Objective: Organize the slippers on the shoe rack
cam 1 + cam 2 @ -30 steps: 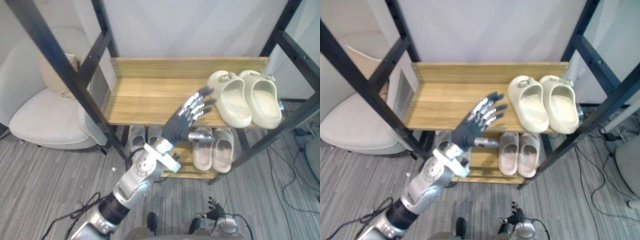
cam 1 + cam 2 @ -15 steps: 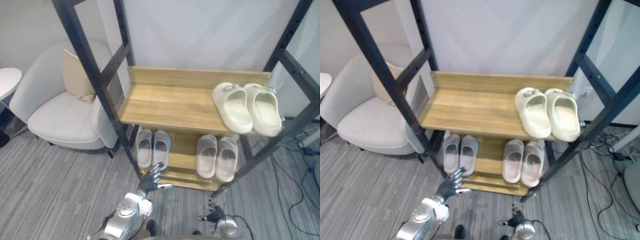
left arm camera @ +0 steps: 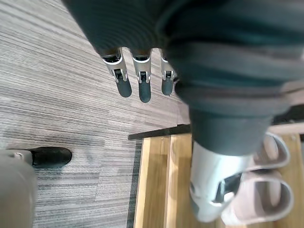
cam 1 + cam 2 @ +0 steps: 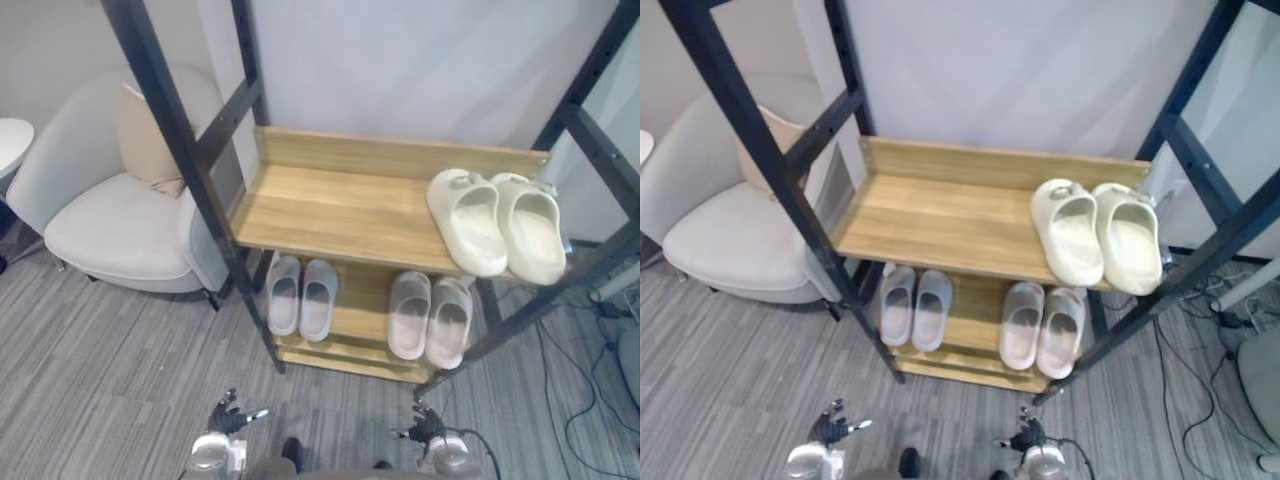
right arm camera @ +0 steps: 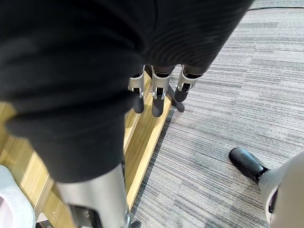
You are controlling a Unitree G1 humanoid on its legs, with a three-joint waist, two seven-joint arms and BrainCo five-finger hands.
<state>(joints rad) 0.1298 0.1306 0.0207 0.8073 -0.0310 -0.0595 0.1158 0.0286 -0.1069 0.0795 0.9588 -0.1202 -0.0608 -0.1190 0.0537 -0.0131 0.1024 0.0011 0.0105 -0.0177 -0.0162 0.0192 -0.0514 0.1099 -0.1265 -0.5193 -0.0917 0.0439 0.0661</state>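
A cream pair of slippers (image 4: 495,220) sits side by side at the right end of the upper wooden shelf (image 4: 330,205). On the lower shelf (image 4: 360,315) stand a grey pair (image 4: 300,297) on the left and a pale pink pair (image 4: 430,317) on the right. My left hand (image 4: 232,418) hangs low over the carpet in front of the rack, fingers (image 3: 133,80) straight and holding nothing. My right hand (image 4: 425,428) hangs low on the other side, fingers (image 5: 156,95) relaxed and empty, near the lower shelf's edge (image 5: 142,137).
Black metal posts (image 4: 185,160) frame the rack on both sides. A pale armchair (image 4: 110,220) with a beige cushion stands to the left, beside a round white table (image 4: 12,140). Cables (image 4: 590,370) lie on the grey carpet at the right.
My left arm has dropped from the upper shelf down to the floor level in front of the rack, still open. The camera has shifted. The slippers have not moved.
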